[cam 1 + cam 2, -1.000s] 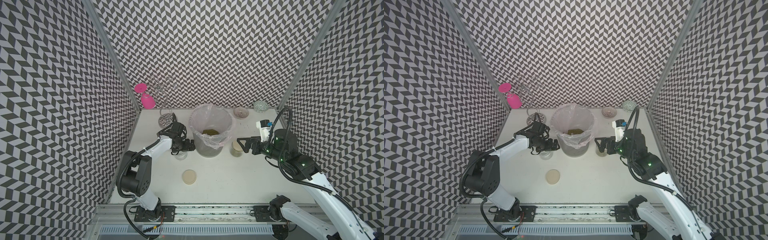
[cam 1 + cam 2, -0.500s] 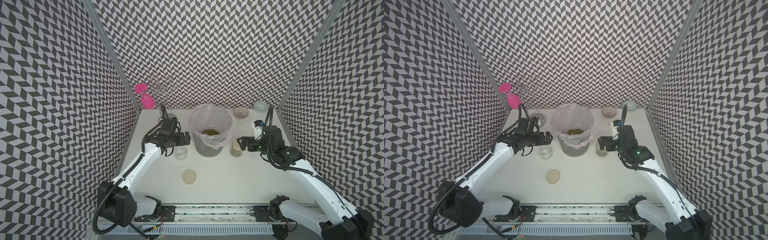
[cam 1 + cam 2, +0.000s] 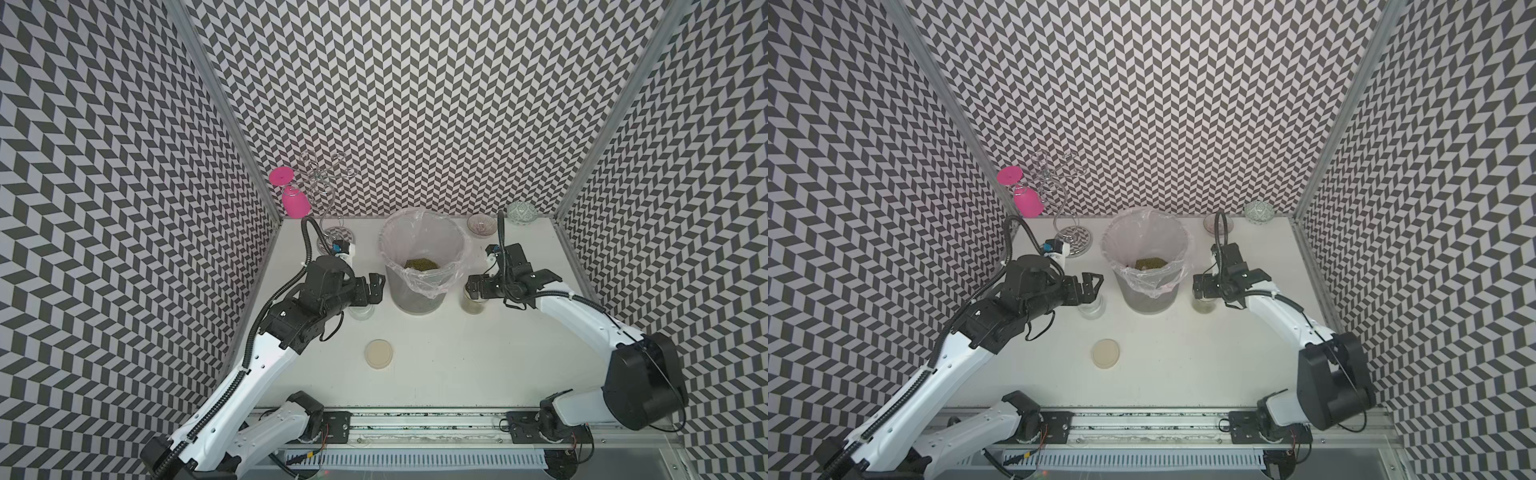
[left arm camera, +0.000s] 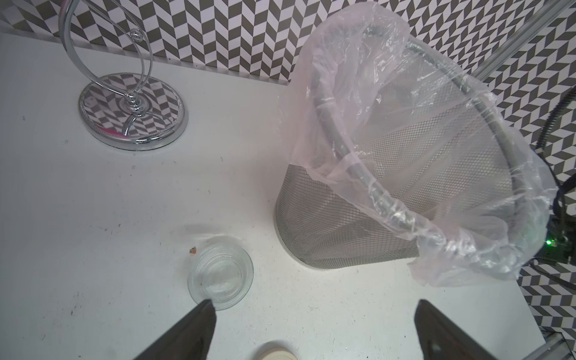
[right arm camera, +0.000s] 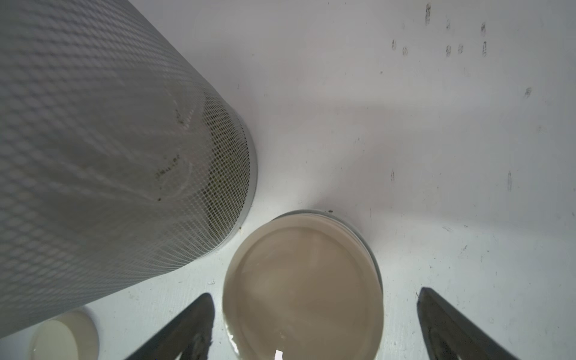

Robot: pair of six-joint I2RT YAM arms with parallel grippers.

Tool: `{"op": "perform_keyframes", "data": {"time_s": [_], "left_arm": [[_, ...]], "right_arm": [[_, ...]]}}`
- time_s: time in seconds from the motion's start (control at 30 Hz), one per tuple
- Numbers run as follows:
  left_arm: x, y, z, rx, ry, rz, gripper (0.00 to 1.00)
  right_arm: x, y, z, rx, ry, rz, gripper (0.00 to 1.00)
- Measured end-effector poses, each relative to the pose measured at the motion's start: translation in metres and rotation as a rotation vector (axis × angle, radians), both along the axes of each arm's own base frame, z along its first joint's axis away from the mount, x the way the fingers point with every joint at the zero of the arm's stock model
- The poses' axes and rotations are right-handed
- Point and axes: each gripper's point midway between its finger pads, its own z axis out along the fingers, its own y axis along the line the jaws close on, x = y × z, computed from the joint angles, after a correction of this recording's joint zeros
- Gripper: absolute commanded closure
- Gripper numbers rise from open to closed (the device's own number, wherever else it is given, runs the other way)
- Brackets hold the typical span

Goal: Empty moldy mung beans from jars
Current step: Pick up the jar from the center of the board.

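Right hand spread, over the capped jar right of centre, beside the bin | left hand spread, by the empty jar left of centre | beans in bin | I'd centre the right hand round the lid, drop square, then squeeze — the bin wall sits close.

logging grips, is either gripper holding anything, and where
Nothing held. Left gripper open by the empty jar; right gripper open over the lidded jar.
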Motion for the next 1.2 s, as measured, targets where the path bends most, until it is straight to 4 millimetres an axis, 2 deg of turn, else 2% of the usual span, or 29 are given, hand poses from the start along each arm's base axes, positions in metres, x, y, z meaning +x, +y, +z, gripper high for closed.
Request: {"op": "perform_keyframes", "data": {"time_s": [0.3,0.57,0.67,0.83,0.97,1.2], "left_arm": [[-0.002,-0.009,-0.014,-0.007,0.03,-0.037,0.0],[-0.001,-0.012,-0.013,-0.021,0.022,-0.052,0.0],[-0.002,-0.012,-0.017,-0.017,0.031,-0.053,0.0],[-0.003,-0.013,-0.021,-0.012,0.038,-0.06,0.0],[-0.002,-0.014,-0.02,-0.014,0.032,-0.066,0.0],[-0.002,-0.015,-0.021,-0.016,0.031,-0.073,0.0]], "right_arm": [[0.011,0.004,-0.015,-0.019,0.03,0.012,0.0],[0.024,0.013,-0.013,-0.016,0.011,0.041,0.2],[0.028,0.016,-0.011,-0.014,-0.004,0.045,0.2],[0.027,0.016,-0.013,-0.028,0.002,0.042,0.08],[0.025,0.014,-0.017,-0.038,0.015,0.04,0.07],[0.025,0.015,-0.02,-0.053,0.017,0.042,0.24]]}}
